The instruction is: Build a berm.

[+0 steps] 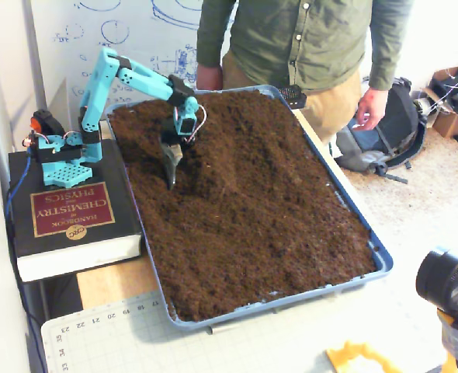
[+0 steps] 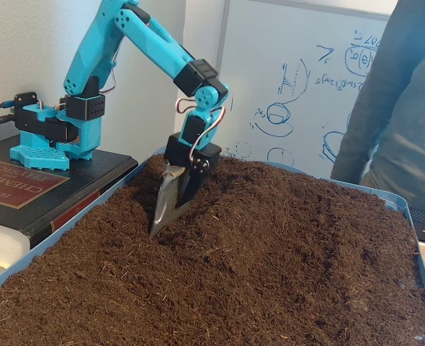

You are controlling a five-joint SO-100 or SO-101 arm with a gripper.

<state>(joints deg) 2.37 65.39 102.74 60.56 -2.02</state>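
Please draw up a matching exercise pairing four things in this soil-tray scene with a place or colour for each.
Things:
1. gripper
2. arm's base
3. berm
4. tray

Places or colours:
A. blue, holding the loose soil
B. on top of a thick dark book
C. raised brown ridge running down the middle of the soil
D. tip down at the soil, near the tray's side closest to the arm

Pairs: 1-D, 2-B, 3-C, 4-A
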